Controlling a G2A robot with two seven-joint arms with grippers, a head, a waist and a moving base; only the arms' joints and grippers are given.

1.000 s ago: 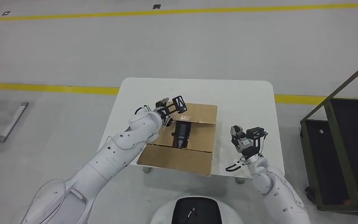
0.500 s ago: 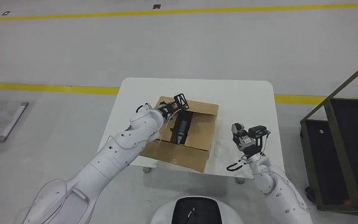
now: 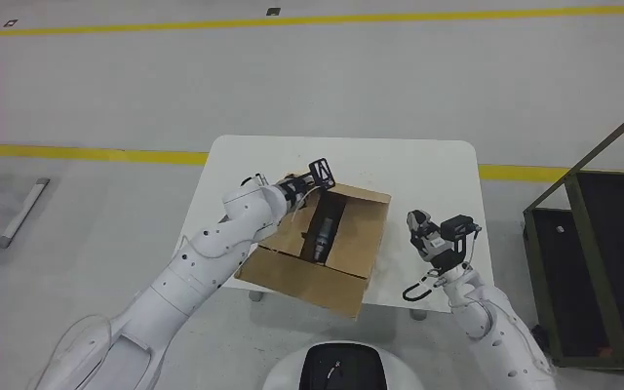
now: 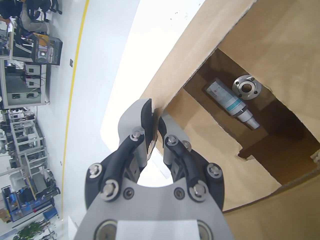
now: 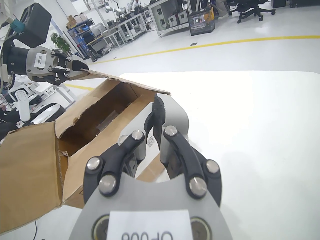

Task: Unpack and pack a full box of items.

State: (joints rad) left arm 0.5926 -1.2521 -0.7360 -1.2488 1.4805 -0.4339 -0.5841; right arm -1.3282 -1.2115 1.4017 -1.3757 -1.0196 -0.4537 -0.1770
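On the white table [image 3: 429, 161], left jaws grip the box flap [image 4: 212, 26], bottle [image 4: 228, 101] inside; right jaws closed nearby.

White arms [image 3: 195, 268]; left claw [image 4: 154, 116] grey, black links [image 4: 117, 156], screws [image 4: 96, 171].

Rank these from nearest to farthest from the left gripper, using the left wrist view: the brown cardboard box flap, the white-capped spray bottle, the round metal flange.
1. The brown cardboard box flap: pinched in the left gripper.
2. The white-capped spray bottle: lying on the box floor.
3. The round metal flange: also on the floor, just beyond the bottle.
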